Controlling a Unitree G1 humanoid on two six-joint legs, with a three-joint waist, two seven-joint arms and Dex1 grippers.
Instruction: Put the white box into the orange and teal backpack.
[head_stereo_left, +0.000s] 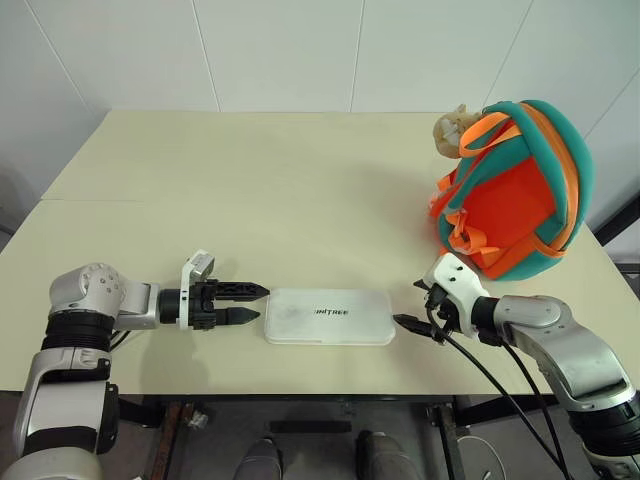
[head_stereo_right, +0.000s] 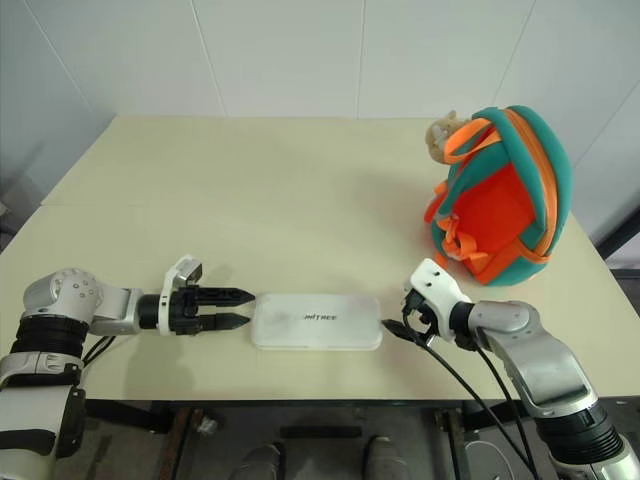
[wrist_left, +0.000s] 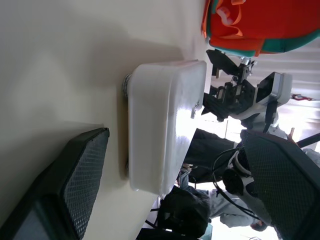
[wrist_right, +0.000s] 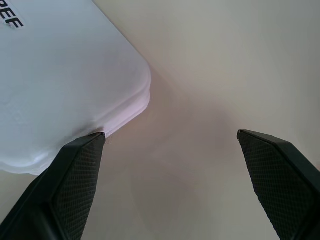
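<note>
Pre-grasp: left tool (head_stereo_left: 250, 303) and right tool (head_stereo_left: 415, 310) spread, flanking white box (head_stereo_left: 329, 316) ends; next, clamp, lift toward backpack (head_stereo_left: 515, 190).

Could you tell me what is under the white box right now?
The white box lies flat on the beige table, with a small ribbed, metallic-looking thing visible beneath it. Its underside is hidden. The left gripper and right gripper flank its ends, both open.
</note>
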